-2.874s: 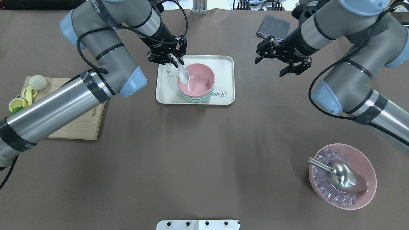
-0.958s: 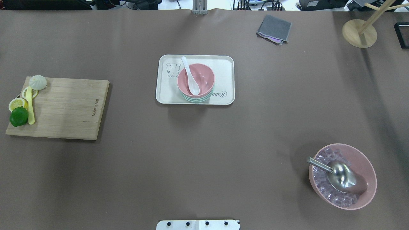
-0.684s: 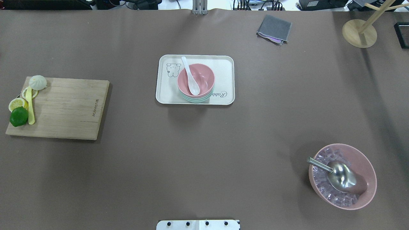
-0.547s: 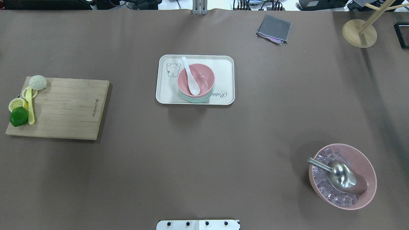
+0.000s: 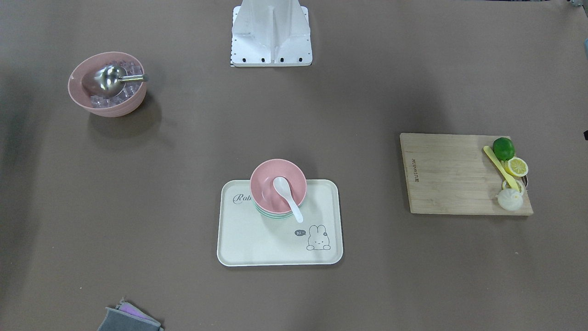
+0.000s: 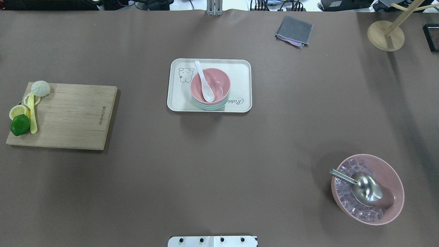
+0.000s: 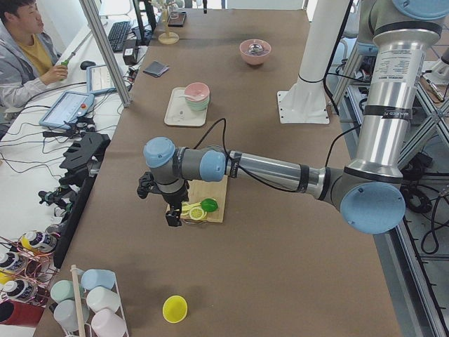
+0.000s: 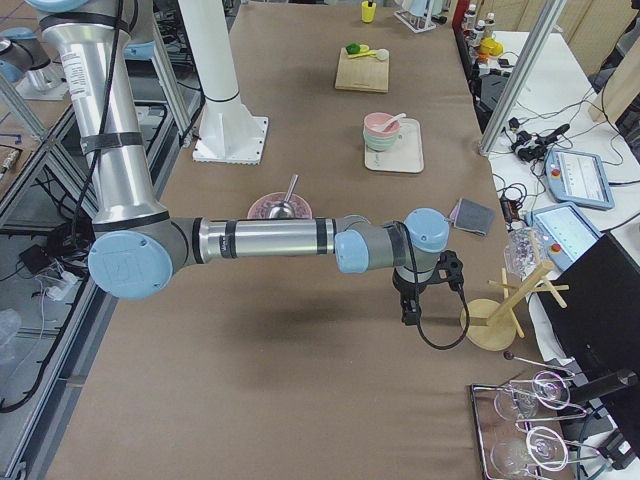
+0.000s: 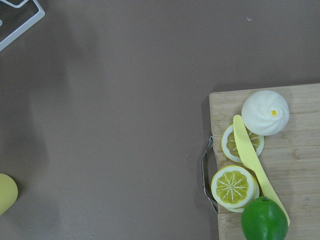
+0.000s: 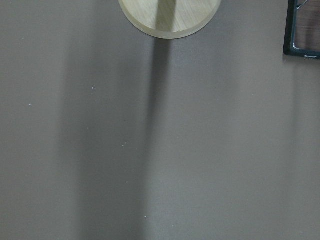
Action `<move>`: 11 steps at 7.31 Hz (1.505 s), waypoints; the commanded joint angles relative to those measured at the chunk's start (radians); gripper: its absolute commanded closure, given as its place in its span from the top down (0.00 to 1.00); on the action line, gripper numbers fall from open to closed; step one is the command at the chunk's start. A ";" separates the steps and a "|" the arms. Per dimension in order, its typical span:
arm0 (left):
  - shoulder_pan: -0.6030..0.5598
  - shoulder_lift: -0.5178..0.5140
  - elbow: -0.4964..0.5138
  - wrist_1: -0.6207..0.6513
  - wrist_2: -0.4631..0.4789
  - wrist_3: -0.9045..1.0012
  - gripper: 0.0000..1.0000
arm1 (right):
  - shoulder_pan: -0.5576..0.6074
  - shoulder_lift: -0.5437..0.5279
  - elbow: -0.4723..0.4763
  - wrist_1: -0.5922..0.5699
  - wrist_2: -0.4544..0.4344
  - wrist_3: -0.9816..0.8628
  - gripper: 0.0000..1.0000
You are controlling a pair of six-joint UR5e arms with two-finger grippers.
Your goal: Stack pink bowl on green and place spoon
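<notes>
Pink bowl (image 6: 219, 82): upright, nested inside the green bowl (image 6: 210, 106) – stack complete.
Green bowl: only its rim bands show under the pink bowl; it stands on the tray (image 6: 241, 70), on the tray's side nearer the robot.
Spoon (image 6: 205, 87): white; the scoop lies inside the pink bowl, and the handle rests on the rim and reaches out over the tray toward the rabbit print.
Tray: cream, flat on the counter (image 6: 219, 164), about mid-width, in the half away from the robot.
Left claw (image 7: 172, 216): shows only in the left side view, pointing down over the counter beyond the fruit end of the cutting board (image 6: 68, 116), well apart from the tray. Open.
Right claw (image 8: 410, 312): shows only in the right side view, pointing down over the counter near the round base of the wooden stand (image 6: 385, 35), well apart from the tray. It is open too.
Cutting board: on the robot's left; a lime (image 6: 20, 125), lemon slices (image 6: 18, 110), a white bun (image 6: 40, 88) and a yellow knife (image 6: 32, 115) crowd its outer end.
Ice bowl (image 6: 392, 171): larger, pink, on the robot's right; it holds ice cubes and a metal scoop (image 6: 367, 187).
Grey cloth (image 6: 294, 30): folded, at the counter's far edge.
</notes>
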 commanded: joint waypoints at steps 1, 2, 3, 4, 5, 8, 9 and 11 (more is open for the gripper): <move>0.002 0.020 -0.002 -0.005 -0.002 -0.010 0.98 | -0.017 0.002 0.001 0.000 -0.005 0.001 1.00; 0.002 0.008 -0.009 -0.003 -0.003 -0.012 0.98 | -0.023 0.002 -0.002 0.002 -0.002 0.003 1.00; 0.002 0.011 -0.047 -0.002 0.000 -0.012 0.98 | -0.028 0.005 -0.005 0.007 -0.006 -0.002 1.00; -0.006 0.017 -0.041 0.000 0.003 -0.009 0.98 | -0.028 0.001 0.006 0.004 0.000 0.001 1.00; -0.084 0.019 -0.047 -0.002 0.003 -0.009 0.99 | -0.026 -0.007 0.030 0.000 0.005 0.001 1.00; -0.092 0.037 -0.098 0.004 0.014 -0.010 0.98 | -0.037 -0.015 0.060 0.002 0.017 0.001 1.00; -0.092 0.037 -0.101 0.006 0.012 -0.010 0.98 | -0.036 -0.016 0.063 0.003 0.015 0.000 1.00; -0.090 0.037 -0.075 -0.002 0.008 -0.010 0.98 | -0.036 -0.021 0.075 0.003 0.021 0.001 1.00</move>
